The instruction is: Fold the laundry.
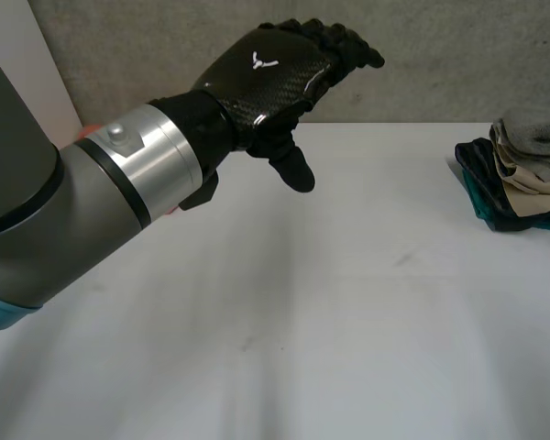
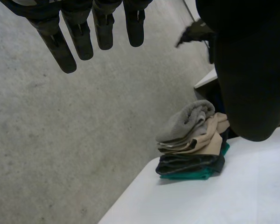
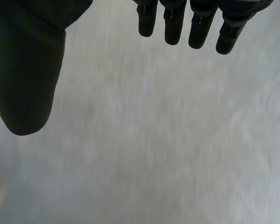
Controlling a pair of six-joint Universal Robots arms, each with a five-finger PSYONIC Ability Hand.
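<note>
A stack of folded laundry [image 1: 522, 174], grey on top, then beige, dark and teal pieces, sits at the right edge of the white table [image 1: 302, 321]. My left hand [image 1: 266, 78] is raised above the table's middle, open, fingers straight and thumb hanging down, holding nothing. In the left wrist view its fingers [image 2: 60, 46] and thumb stand apart, and the stack [image 2: 193, 140] lies well beyond them at the table's corner. My right hand [image 3: 28, 70] is open too, its fingers [image 3: 177, 23] straight in front of the grey concrete wall, with nothing in it.
A grey concrete wall [image 1: 440, 55] runs behind the table. A small red thing [image 1: 89, 130] peeks out behind my left forearm. The table's far edge lies just behind the stack.
</note>
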